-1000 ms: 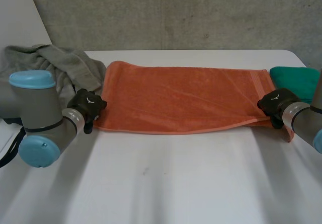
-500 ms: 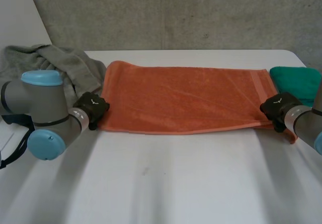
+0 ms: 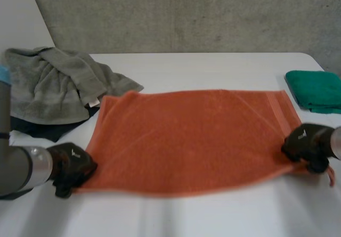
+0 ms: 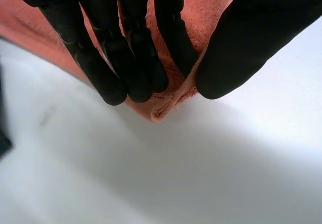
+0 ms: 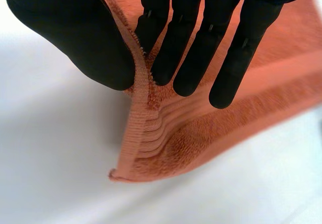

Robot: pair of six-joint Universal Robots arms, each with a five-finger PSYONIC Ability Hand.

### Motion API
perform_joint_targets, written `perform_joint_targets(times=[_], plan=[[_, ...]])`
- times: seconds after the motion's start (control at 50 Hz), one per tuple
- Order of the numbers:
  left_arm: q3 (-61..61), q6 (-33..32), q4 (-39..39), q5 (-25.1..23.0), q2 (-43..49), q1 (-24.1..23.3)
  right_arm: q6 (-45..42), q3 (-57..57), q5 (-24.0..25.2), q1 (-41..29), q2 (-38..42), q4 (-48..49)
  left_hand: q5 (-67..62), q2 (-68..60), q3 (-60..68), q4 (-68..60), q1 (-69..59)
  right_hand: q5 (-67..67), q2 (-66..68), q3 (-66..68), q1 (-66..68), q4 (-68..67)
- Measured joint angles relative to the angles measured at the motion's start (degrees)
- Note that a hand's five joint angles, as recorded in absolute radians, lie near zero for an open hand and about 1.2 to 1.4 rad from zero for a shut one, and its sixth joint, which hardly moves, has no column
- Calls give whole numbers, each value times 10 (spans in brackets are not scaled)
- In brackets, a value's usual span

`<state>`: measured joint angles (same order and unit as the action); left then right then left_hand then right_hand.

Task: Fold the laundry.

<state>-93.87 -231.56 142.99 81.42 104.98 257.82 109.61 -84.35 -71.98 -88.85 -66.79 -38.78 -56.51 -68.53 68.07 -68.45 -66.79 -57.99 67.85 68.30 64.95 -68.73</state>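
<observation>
An orange towel (image 3: 192, 138) lies spread across the middle of the white table (image 3: 213, 66). My left hand (image 3: 72, 165) is at the towel's near left corner, and its fingers (image 4: 133, 65) and thumb pinch that corner of the orange towel (image 4: 168, 100). At the near right corner my right hand (image 3: 306, 146) grips the cloth. There the fingers (image 5: 193, 58) and thumb squeeze the hemmed edge of the orange towel (image 5: 166, 133), whose tip hangs below them.
A heap of grey towels (image 3: 50, 85) lies at the back left over something dark. A folded green cloth (image 3: 317, 90) rests at the right edge of the table. Bare table runs along the front.
Both hands have pulled the towel toward the near edge of the table; it now lies wider front to back. The left hand has closed on its corner.
</observation>
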Motion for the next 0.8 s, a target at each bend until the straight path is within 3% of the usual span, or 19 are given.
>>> perform_joint_targets(times=[0.08,0.14,0.22,0.34,0.44,0.52,0.8], plan=[[-9,-36,-6,-3,-11,2,-82,-13,18,17,-2,-51,0,0,0,0,0,0,0,0,0,0],[15,-40,19,5,6,-3,-93,-2,17,16,12,-45,0,0,0,0,0,0,0,0,0,0],[87,-17,74,28,55,-21,-58,42,-5,1,45,13,0,0,0,0,0,0,0,0,0,0],[255,56,157,71,163,-63,77,148,-56,-41,110,187,0,0,0,0,0,0,0,0,0,0],[402,97,221,104,262,-92,175,229,-74,-66,177,344,0,0,0,-1,0,0,0,0,0,0],[487,101,257,125,326,-107,199,277,-76,-77,229,416,0,0,0,-1,0,0,0,0,0,0],[688,31,296,176,482,-118,188,439,-82,-87,386,437,0,-1,0,-2,0,0,0,0,0,0]])
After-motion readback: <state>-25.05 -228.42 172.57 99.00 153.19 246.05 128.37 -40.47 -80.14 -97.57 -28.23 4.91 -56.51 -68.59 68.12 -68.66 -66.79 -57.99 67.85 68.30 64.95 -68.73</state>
